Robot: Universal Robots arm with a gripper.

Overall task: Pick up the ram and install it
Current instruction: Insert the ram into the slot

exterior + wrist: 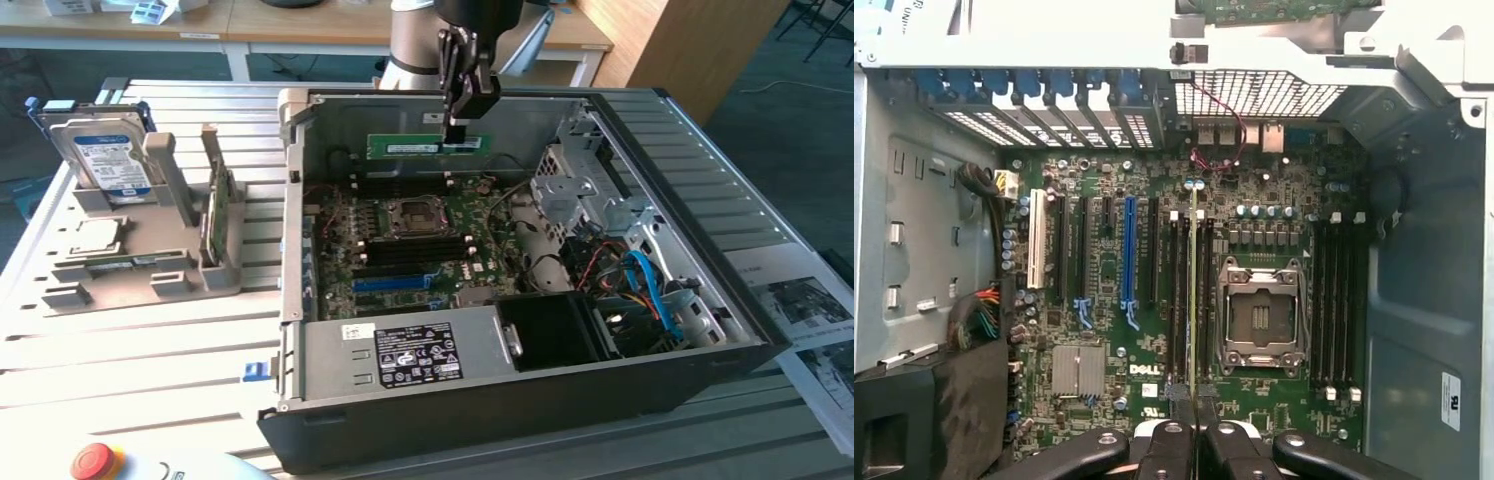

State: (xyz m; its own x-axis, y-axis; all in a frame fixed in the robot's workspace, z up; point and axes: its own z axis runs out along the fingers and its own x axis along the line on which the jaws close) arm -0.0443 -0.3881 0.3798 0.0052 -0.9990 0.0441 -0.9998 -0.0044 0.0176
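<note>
The ram (424, 146), a narrow green stick with a white sticker, hangs level above the motherboard (400, 270) inside the open computer case (527, 395). My gripper (461, 128) is shut on its end toward the exterior view's right. In the wrist view the ram (1194, 290) is seen edge-on as a thin line running out from between my fingertips (1194, 412). It lies along the black memory slots (1176, 300) beside the processor socket (1259, 315), still above them.
A grey holder (147, 265) at the exterior view's left carries a silver hard drive (107, 155), a square processor chip (94, 235) and another green stick (215, 215). Blue cables (654, 290) and a drive cage (587, 190) crowd the case's right. A red stop button (96, 461) sits in front.
</note>
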